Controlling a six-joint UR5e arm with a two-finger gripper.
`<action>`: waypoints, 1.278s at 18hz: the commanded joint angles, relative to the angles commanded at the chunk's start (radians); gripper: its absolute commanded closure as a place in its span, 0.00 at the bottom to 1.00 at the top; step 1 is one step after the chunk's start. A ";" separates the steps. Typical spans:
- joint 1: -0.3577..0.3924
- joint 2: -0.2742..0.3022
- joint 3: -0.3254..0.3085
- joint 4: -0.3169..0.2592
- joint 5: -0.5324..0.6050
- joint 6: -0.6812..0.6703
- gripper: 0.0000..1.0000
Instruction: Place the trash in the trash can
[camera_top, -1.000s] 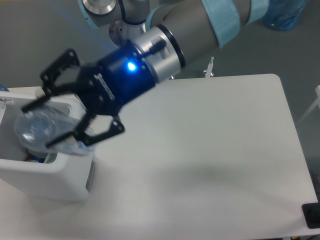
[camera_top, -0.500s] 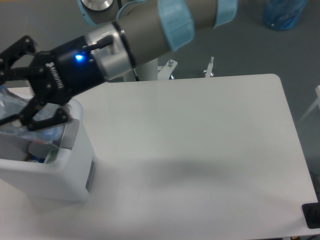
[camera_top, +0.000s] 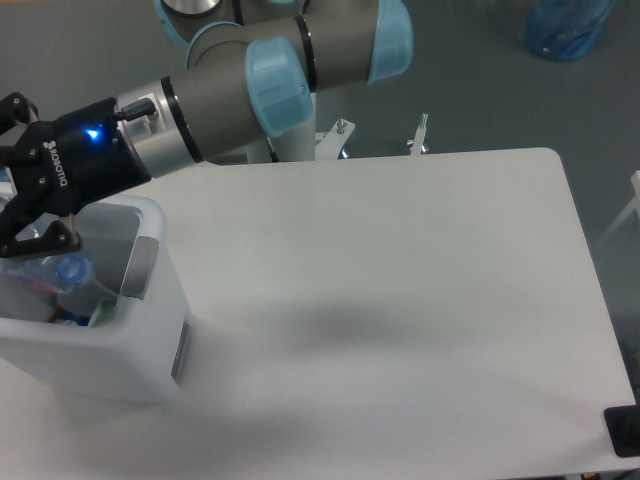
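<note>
While my arm reaches left across the white worktop (camera_top: 400, 280) | trash can (camera_top: 110, 365) stands at its left edge | my pincer (camera_top: 12, 170) above it | clear bottle (camera_top: 50, 270), blue-capped, held in my fingers.

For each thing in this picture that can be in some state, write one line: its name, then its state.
plastic bottle: crushed, blue cap on, held by the gripper over the trash can.
trash can: upright, open-topped, holding trash.
gripper: over the trash can's far left, partly cut off by the picture edge; open or shut cannot be told.
table: bearing the trash can at its left end.
</note>
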 joint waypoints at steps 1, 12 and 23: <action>-0.002 0.006 -0.009 0.002 0.002 0.000 0.20; 0.107 0.051 -0.043 -0.002 0.009 -0.008 0.00; 0.304 0.147 -0.008 -0.006 0.593 0.118 0.00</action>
